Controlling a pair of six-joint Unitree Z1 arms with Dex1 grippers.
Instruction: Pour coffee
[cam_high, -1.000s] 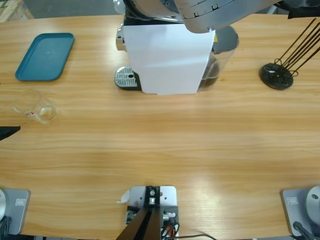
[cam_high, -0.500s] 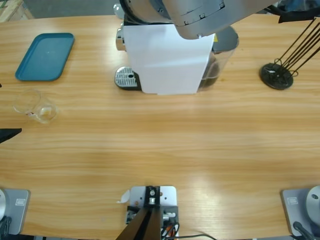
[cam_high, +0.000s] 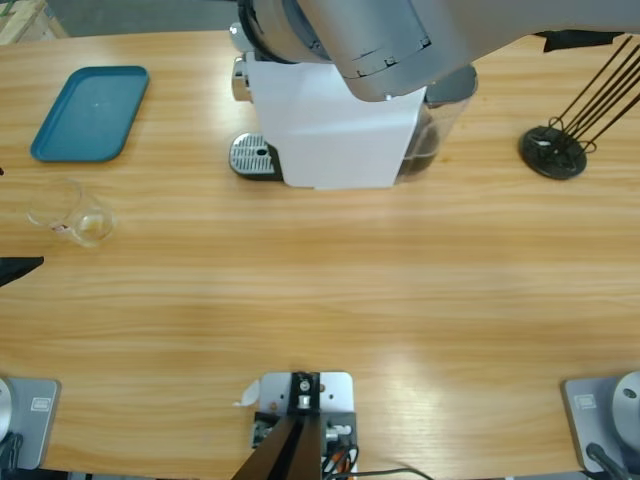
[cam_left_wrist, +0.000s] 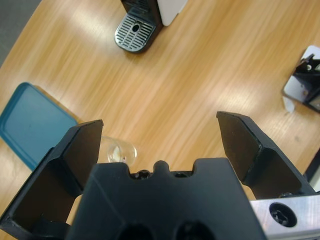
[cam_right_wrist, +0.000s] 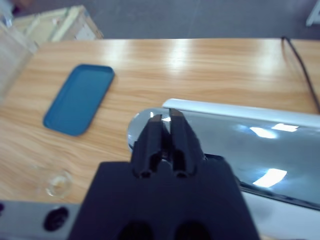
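Clear glass cup (cam_high: 70, 212) is the only vessel in view. It stands upright on the wooden counter (cam_high: 330, 290), well apart from the coffee machine (cam_high: 262, 152), on the machine's drip-grate side and nearer the counter's front edge than the machine. The cup looks transparent in all three views. Whether it holds any coffee cannot be told, and no dark layer can be made out.

Coffee machine: it stands at the back of the counter. Its body is white. The perforated drip grate (cam_high: 252, 155) projects from the side that faces the cup, with nothing standing on it. A smoky transparent tank (cam_high: 435, 130) sits on the opposite side.

Left claw (cam_left_wrist: 160, 122): released, with its jaws spread wide and nothing between them. It hangs above the counter on the drip-grate side of the machine. In the left wrist view the cup shows just beside one jaw, and the drip grate lies far ahead.

Right claw (cam_right_wrist: 162, 120): clenched, jaws pressed together on nothing. It is above the machine, over a shiny silver surface, and faces toward the cup.

Arm: a large silver arm (cam_high: 400, 35) crosses over the top of the machine in the high view.

Other items:
- A teal tray (cam_high: 90, 112) lies flat on the drip-grate side of the machine, farther back than the cup.
- A black wire stand (cam_high: 552, 152) sits on the tank side of the machine, apart from it.
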